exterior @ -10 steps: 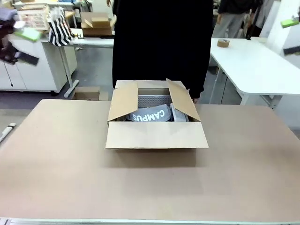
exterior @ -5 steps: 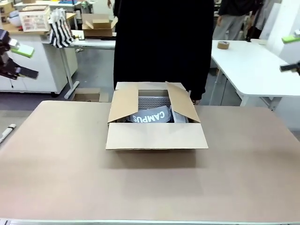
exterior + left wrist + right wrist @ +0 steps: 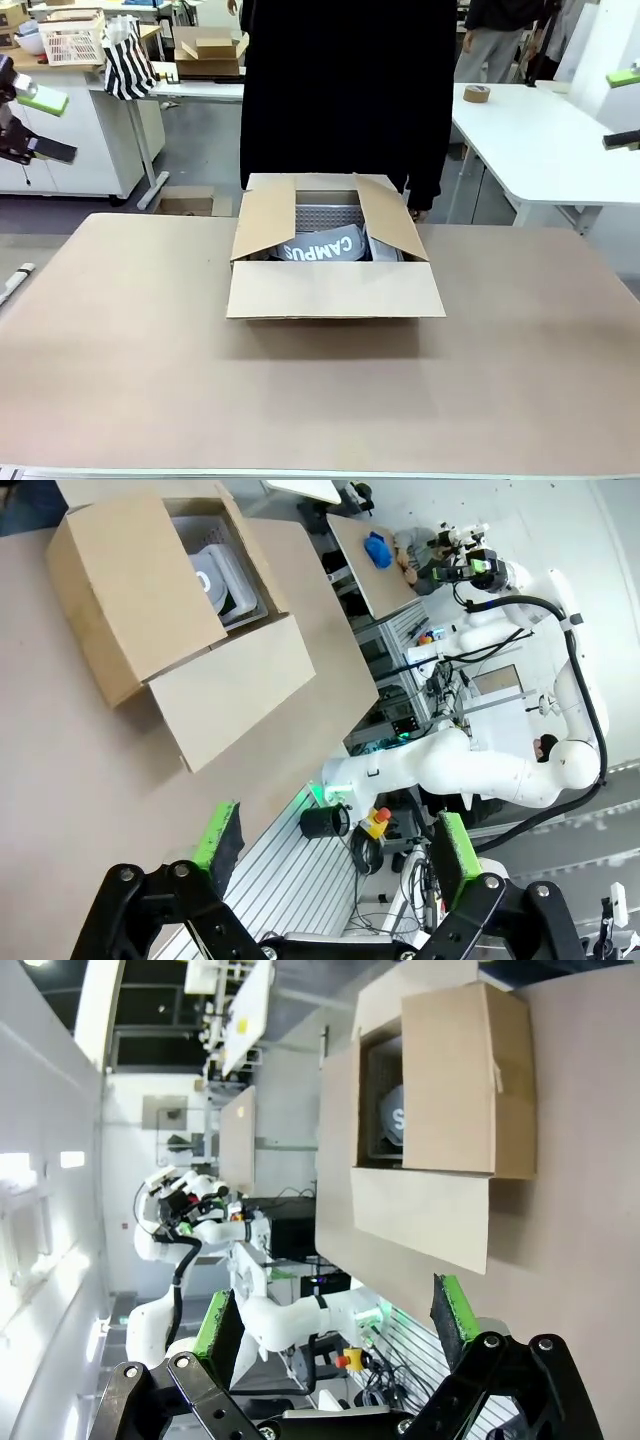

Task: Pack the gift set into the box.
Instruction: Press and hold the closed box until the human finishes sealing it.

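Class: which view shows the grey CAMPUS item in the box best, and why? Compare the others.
Front view: the item sits in the open box, its whole print readable, upside down. The left wrist view shows a grey sliver beside a flap; the right wrist view, a dark patch with one letter.

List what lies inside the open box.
Inside the box: a grey item printed CAMPUS and, on its far side, a textured grey surface. A pale grey item shows beside the CAMPUS one; the raised side flaps hide part of the inside.
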